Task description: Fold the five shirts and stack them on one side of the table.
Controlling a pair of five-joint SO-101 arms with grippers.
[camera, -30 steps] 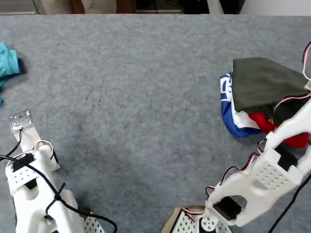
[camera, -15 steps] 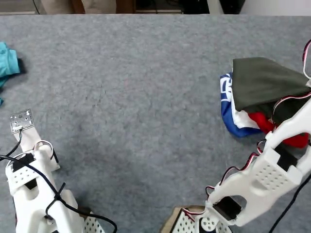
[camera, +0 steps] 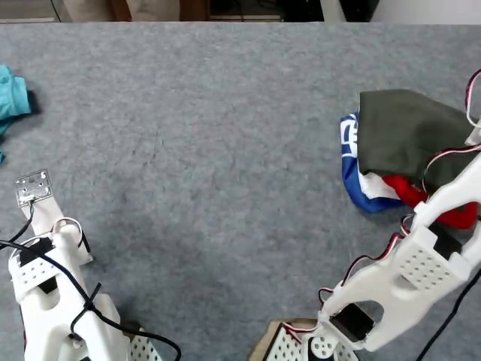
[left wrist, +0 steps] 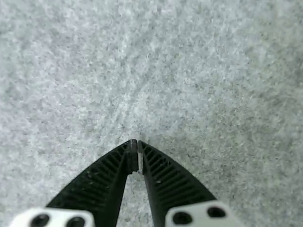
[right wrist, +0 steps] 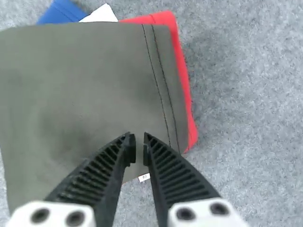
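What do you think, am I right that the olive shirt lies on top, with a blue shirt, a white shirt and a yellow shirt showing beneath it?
Not quite. The olive shirt lies on top, with a blue shirt, a white shirt and a red shirt, not a yellow one, showing beneath it. The right wrist view shows the red edge.

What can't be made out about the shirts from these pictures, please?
- Teal shirt, high view: cut off by the left edge; folded or not is unclear.
- Blue shirt, white shirt and red shirt, high view: mostly hidden under the olive shirt and the right arm; their folds cannot be judged.
- Right pincer, right wrist view: whether it touches the olive shirt cannot be told.
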